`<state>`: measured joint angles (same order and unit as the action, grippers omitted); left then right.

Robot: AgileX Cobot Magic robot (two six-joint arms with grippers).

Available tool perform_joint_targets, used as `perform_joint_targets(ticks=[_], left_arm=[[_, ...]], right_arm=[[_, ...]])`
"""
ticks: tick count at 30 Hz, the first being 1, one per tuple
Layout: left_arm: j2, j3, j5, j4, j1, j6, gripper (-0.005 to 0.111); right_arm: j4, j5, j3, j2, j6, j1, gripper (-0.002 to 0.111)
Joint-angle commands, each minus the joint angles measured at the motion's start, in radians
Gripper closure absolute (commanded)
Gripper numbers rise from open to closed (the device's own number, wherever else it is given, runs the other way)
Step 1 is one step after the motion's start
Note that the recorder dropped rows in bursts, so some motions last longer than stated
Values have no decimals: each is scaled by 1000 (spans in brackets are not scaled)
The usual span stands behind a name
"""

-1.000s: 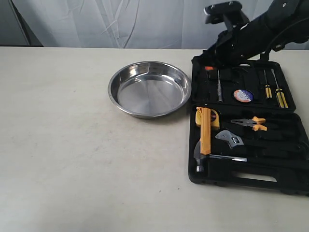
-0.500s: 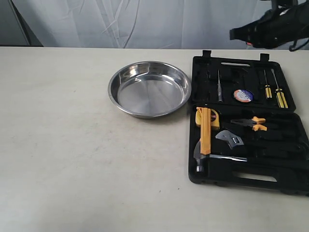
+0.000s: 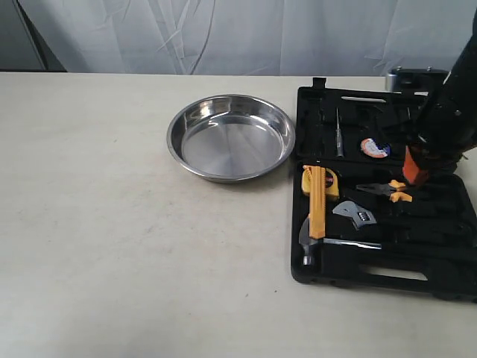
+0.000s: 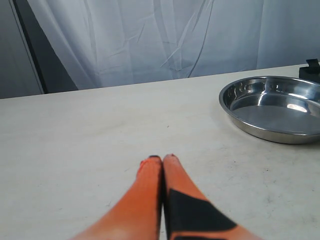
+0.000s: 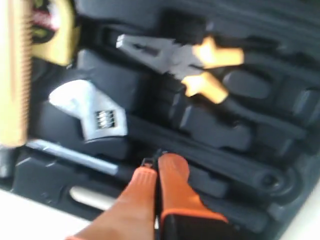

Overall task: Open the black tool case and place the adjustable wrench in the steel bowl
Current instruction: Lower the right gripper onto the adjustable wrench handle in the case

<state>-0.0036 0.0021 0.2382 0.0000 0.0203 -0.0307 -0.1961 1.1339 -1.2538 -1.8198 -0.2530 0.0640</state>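
Exterior camera: shows a pale worktop (image 3: 112, 224) carrying the steel bowl (image 3: 227, 149), empty, just left of the black tool case (image 3: 373, 277), lid folded back flat. Finds in the near half a yellow-handled hammer (image 3: 317, 212), a yellow tape measure (image 3: 330, 183) beside its handle, yellow-handled pliers (image 3: 387, 189), and the adjustable wrench (image 3: 356, 215) seated in its slot between hammer and pliers, silver head toward the hammer. Finds in the lid half a thin metal tool (image 3: 338, 134) and a tape roll (image 3: 374, 148); loses the right part of that half behind the right arm (image 3: 447, 112). Places the right fingers (image 3: 414, 168), orange and pressed together, over the case beside the pliers' handles, apart from the wrench.

Left wrist camera: shows the left fingers (image 4: 150, 185) closed tip to tip above bare worktop, gripping nothing, well apart from the empty bowl (image 4: 275, 112).

Right wrist camera, blurred: shows the right fingers (image 5: 172, 180) together, empty, over the black tray near the wrench (image 5: 95, 115), with the pliers (image 5: 175, 57) farther off.
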Motion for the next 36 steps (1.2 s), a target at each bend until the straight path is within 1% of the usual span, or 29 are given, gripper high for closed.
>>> perform_joint_targets(ticks=[1, 5, 10, 12, 14, 15, 18, 19, 20, 23, 26, 34, 36], left_arm=[[4, -2, -6, -5, 1, 1, 106], [4, -2, -6, -5, 1, 1, 106], [4, -2, -6, -5, 1, 1, 106], [4, -2, -6, -5, 1, 1, 106], [4, -2, -6, -5, 1, 1, 106], [4, -2, -6, -5, 1, 1, 106], [4, -2, -6, -5, 1, 1, 106], [4, -2, -6, -5, 1, 1, 106], [4, -2, -6, -5, 1, 1, 106], [4, -2, -6, -5, 1, 1, 106], [4, -2, -6, -5, 1, 1, 106], [4, -2, -6, -5, 1, 1, 106], [4, -2, -6, -5, 1, 1, 106]], right_arm=[[-99, 72, 2, 12, -188, 65, 109], [-72, 49, 2, 12, -338, 110, 109], [-72, 40, 2, 12, -684, 118, 109], [-64, 70, 2, 12, -729, 118, 108], [-59, 87, 6, 12, -729, 118, 101], [-58, 86, 14, 12, -729, 118, 95], [-54, 87, 56, 12, -729, 118, 69], [-46, 87, 76, 12, -729, 118, 62], [-36, 87, 93, 12, -729, 118, 59], [20, 87, 160, 12, -729, 118, 62], [87, 75, 189, 12, -729, 118, 65], [144, -106, 191, 12, -729, 118, 65], [167, -174, 191, 12, -729, 118, 65]])
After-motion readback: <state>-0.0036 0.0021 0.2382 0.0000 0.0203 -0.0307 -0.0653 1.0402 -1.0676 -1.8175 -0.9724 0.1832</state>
